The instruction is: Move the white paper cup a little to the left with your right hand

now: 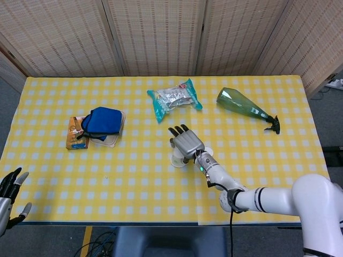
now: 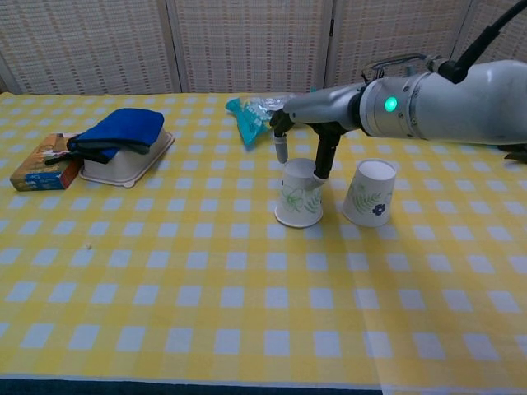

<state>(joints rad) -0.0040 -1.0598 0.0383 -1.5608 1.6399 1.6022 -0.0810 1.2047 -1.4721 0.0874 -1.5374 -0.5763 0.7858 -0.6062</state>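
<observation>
The right robot hand (image 2: pixel 306 136) hangs over the upside-down white paper cup with a green leaf print (image 2: pixel 298 194), one finger reaching down against the cup's upturned base, the others loosely spread; whether it truly pinches the cup cannot be told. The cup sits on the yellow checked tabletop (image 2: pixel 165 280), flat on its rim, just left of a second inverted white paper cup with a blue flower (image 2: pixel 368 192). The light cup could tip or roll if the finger drags upward on release, and a careless withdrawal could knock the neighbouring cup.
</observation>
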